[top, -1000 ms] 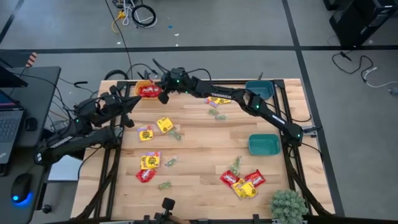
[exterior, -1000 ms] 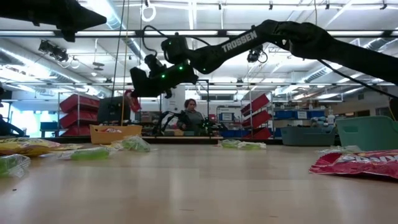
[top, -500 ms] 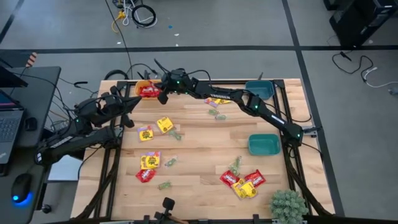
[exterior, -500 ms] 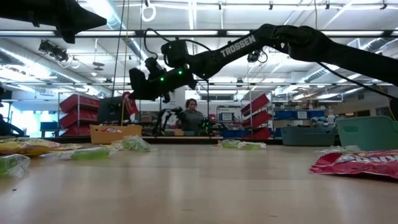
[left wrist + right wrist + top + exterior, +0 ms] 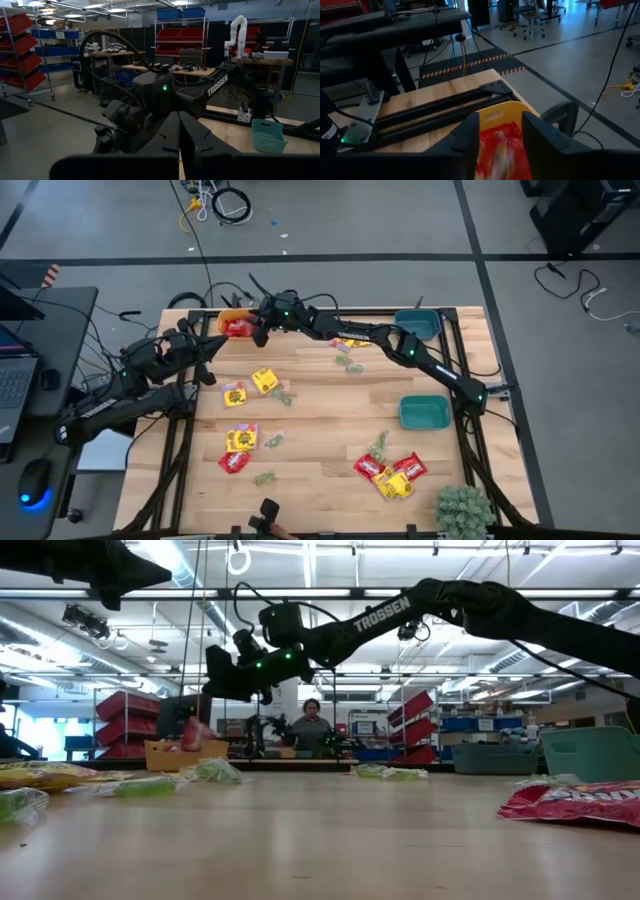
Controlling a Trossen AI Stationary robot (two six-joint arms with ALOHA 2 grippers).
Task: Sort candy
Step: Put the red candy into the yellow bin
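My right gripper (image 5: 500,125) hangs open over the orange bowl (image 5: 228,318) at the table's far left corner. A red candy (image 5: 197,732) shows below the fingers at the bowl's rim (image 5: 170,747), blurred and apart from them. More red shows inside the bowl (image 5: 238,328). Yellow candy (image 5: 235,393), red candy (image 5: 234,463) and pale green candy (image 5: 272,440) lie flat on the wooden table. My left gripper (image 5: 179,131) is shut on nothing, raised over the table's left edge (image 5: 207,372).
Two teal bowls stand on the right, one at the far corner (image 5: 418,325) and one mid-table (image 5: 426,412). A heap of red and yellow candy (image 5: 390,472) lies near a green plant (image 5: 462,510). More candy (image 5: 350,342) lies under my right arm.
My right gripper has let go of the red candy it held above the orange bowl. The candy has dropped from the fingers down to the bowl's rim. The gripper itself has stayed over the bowl.
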